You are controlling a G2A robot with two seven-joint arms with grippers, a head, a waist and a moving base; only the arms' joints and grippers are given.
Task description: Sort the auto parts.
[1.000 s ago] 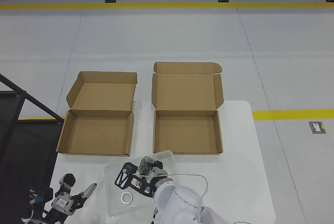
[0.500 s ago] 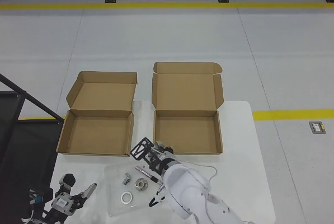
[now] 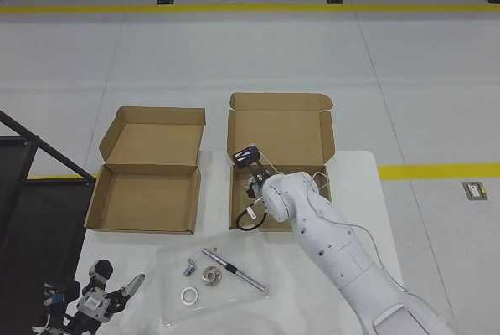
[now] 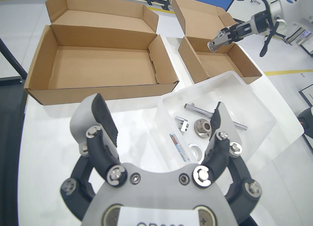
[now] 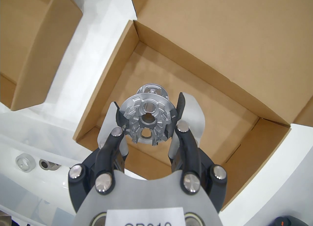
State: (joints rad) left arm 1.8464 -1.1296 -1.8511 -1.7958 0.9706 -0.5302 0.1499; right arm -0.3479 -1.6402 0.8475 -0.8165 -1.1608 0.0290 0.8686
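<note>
the right gripper fingers are clamped on a cast metal hub, held over the right cardboard box, apparently clear of its floor. the left gripper fingers are spread wide above the tabletop, beside the clear tray containing a rod, a flange and a ring.
</note>
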